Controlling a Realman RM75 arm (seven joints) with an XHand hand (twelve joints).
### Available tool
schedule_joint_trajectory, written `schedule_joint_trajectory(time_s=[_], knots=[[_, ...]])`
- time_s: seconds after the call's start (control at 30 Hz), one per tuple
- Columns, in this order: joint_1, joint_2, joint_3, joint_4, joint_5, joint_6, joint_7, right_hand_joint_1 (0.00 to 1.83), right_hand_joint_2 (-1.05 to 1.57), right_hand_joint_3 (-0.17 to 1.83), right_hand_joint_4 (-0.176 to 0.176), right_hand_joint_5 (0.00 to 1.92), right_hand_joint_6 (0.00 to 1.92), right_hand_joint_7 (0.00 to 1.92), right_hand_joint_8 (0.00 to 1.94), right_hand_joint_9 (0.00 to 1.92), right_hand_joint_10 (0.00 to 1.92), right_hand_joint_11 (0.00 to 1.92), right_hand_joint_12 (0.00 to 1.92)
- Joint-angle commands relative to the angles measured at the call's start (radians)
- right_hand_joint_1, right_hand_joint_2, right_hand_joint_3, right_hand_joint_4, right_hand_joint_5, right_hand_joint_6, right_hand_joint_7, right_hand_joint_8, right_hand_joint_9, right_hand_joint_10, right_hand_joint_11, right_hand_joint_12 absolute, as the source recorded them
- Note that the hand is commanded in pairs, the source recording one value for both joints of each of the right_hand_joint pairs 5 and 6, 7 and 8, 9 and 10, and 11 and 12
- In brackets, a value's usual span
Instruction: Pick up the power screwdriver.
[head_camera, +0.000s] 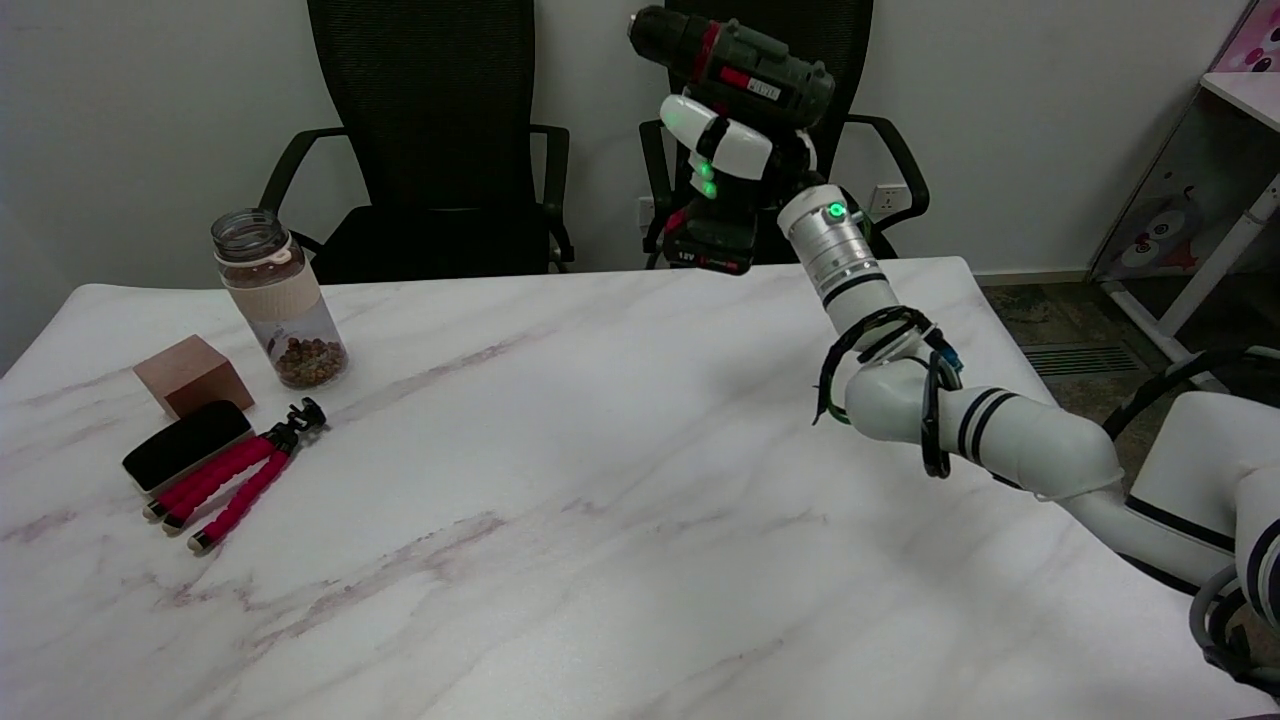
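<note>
Head view, going near to far. Nothing much is found on the near stretch of the marble table (600, 560), just bare top. At the lower right the right arm (1000, 430) is seen reaching in and up, with a loose bundle of black cable looped round it by the wrist.

Further back on the left a small cluster is laid out: a red-legged mini tripod (235, 485), a black pad-like block (185, 445) touching it, a wooden cube (190, 372) just behind that, and a glass jar (280, 300) with brown bits at the bottom. All of it is well apart from the action.

Just right of centre, the power screwdriver (745, 75) is held well clear of the table, up in front of the office chairs (430, 120). The right hand (725, 150) is wrapped round its handle, fingers clamped on it, with the chuck pointed up and left and the battery pack hanging below the hand. So the lift looks basically done.

What could go wrong, as a guess:
- The tool looks top-heavy and is tilted, so it could be twisted in the grip and slid out if the wrist is jerked. How firmly it's seated can't be told from here.
- The trigger might be squeezed by a finger; where it sits under the hand is hidden.
- The slack cable could be snagged on the table edge if the arm is swung back.
- If it's dropped from that height, the table would be hit hard.
</note>
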Motion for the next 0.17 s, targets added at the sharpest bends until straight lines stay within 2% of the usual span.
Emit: schedule_joint_trajectory(time_s=[0.03,0.17], knots=[[0.041,0.010,0.053,-0.129,0.000,0.011,-0.111,0.84,1.10,0.93,0.176,1.82,1.82,1.82,1.82,1.92,1.92,1.92,1.92],[0.043,0.009,0.055,-0.153,0.007,0.007,-0.132,0.84,1.11,0.93,0.176,1.83,1.83,1.83,1.83,1.92,1.92,1.92,1.92]])
